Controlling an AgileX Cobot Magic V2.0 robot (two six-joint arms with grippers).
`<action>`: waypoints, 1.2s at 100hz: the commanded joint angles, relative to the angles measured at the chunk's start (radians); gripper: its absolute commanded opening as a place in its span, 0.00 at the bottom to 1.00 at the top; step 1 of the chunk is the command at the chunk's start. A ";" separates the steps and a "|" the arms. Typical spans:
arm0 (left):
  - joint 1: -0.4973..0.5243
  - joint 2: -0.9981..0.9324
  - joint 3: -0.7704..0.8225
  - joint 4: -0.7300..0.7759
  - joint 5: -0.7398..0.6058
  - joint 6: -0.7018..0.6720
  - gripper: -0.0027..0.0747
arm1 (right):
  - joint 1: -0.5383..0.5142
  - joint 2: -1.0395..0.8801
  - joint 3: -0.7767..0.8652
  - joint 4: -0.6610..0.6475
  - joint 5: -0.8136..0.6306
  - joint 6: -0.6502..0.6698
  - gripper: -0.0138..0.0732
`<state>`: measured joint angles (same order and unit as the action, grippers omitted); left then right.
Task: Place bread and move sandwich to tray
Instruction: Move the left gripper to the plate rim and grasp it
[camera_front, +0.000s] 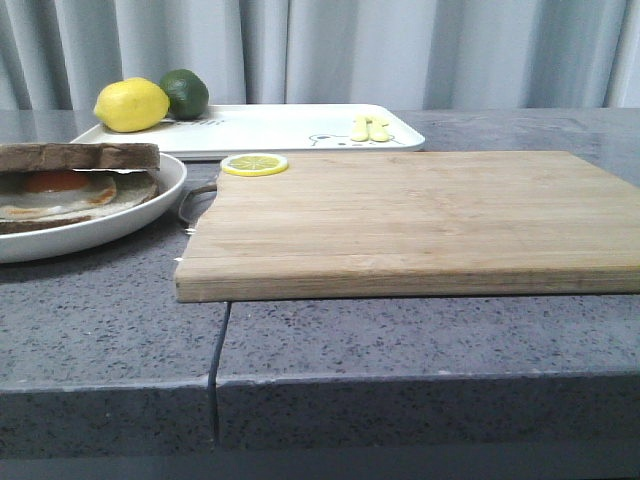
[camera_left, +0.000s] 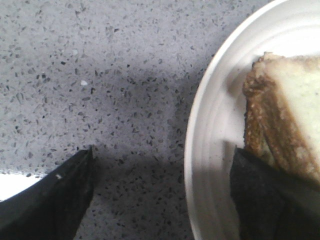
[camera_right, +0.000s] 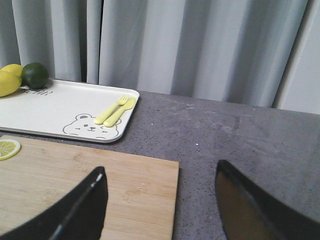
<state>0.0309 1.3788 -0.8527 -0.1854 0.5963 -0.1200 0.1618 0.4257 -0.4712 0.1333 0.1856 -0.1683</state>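
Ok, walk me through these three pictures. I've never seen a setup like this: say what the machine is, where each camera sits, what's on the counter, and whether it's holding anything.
This is a robot with two arms, each ending in a two-fingered gripper. The wide picture looks forward over the grey counter. It shows a wooden cutting board with a lemon slice at its corner, a sandwich with fried egg on a round white plate, and behind them a white tray carrying a lemon and an avocado.

The other two pictures come from cameras on the wrists; the dark shapes are the fingers. The left gripper is open over the plate's edge, beside the sandwich. The right gripper is open above the board's corner. Neither holds anything.
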 joint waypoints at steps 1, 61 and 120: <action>-0.001 -0.018 -0.025 -0.013 -0.023 -0.011 0.62 | -0.006 0.002 -0.026 -0.008 -0.072 0.000 0.70; -0.001 -0.018 -0.025 -0.013 -0.017 -0.011 0.01 | -0.006 0.002 -0.026 -0.008 -0.072 0.000 0.70; -0.001 -0.082 -0.031 -0.227 -0.039 -0.011 0.01 | -0.006 0.002 -0.026 -0.008 -0.072 0.000 0.70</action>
<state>0.0332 1.3553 -0.8564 -0.3421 0.5895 -0.1369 0.1618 0.4257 -0.4712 0.1333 0.1856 -0.1683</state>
